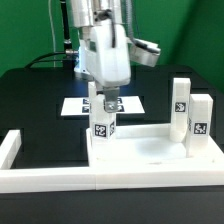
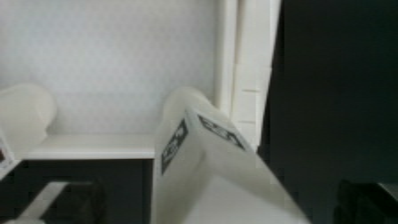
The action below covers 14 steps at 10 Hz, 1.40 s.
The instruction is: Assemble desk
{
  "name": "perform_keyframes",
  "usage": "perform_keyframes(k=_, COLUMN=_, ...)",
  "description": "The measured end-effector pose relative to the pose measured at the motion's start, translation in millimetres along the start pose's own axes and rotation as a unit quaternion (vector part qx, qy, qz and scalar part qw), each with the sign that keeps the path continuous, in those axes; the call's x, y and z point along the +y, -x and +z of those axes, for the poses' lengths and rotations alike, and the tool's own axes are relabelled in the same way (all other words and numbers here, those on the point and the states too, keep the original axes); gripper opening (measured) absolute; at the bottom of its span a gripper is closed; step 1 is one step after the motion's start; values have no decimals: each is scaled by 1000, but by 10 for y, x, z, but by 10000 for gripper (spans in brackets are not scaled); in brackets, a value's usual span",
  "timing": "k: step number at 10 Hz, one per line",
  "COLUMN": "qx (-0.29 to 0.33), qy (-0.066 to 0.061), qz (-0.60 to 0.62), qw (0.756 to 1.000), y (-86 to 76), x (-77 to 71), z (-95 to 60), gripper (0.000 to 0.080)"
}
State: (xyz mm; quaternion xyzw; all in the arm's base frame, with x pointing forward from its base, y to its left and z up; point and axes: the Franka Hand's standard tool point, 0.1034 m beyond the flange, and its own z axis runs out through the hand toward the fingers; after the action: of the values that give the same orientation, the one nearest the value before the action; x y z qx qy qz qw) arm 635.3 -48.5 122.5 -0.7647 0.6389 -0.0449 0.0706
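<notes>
The desk's white tabletop (image 1: 150, 152) lies flat in the front half of the table. A short white tagged leg (image 1: 103, 126) stands upright on its far corner, on the exterior view's left. My gripper (image 1: 105, 102) hangs straight above this leg, with the fingers either side of its top. In the wrist view the leg (image 2: 214, 160) rises between my dark fingers (image 2: 57, 205), with a gap on each side, so my gripper (image 2: 214, 208) is open and holds nothing. Two more legs (image 1: 180, 106) (image 1: 200, 122) stand upright on the tabletop's side at the exterior view's right.
The marker board (image 1: 75, 104) lies flat on the black table behind the tabletop. Long white border bars run along the front (image 1: 50, 180) and the exterior view's left (image 1: 9, 150). The arm's body (image 1: 105, 45) towers over the leg.
</notes>
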Motion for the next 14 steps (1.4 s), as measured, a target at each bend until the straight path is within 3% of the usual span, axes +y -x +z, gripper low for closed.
perform_keyframes(k=2, qx=0, qy=0, qz=-82, qw=997, y=-16, x=6, z=1, gripper=649)
perform_keyframes(k=3, qx=3, qy=8, qz=-152, qw=988, y=-28, x=10, z=0, gripper=649)
perform_keyframes(k=5, qx=5, qy=19, qz=-305, qw=952, y=-44, x=4, z=36, gripper=649)
perform_keyframes(k=7, qx=6, qy=18, qz=-284, qw=958, y=-43, x=4, z=36, gripper=649)
perform_keyframes(k=9, qx=6, qy=18, qz=-284, qw=959, y=-44, x=4, z=37, gripper=411)
perform_keyframes(k=10, qx=5, qy=18, qz=-250, qw=968, y=-40, x=6, z=39, gripper=411)
perform_keyframes(k=11, qx=6, qy=18, qz=-207, qw=978, y=-56, x=16, z=39, gripper=294)
perform_keyframes(k=14, qx=0, qy=28, qz=-39, qw=999, y=-71, x=29, z=47, gripper=294)
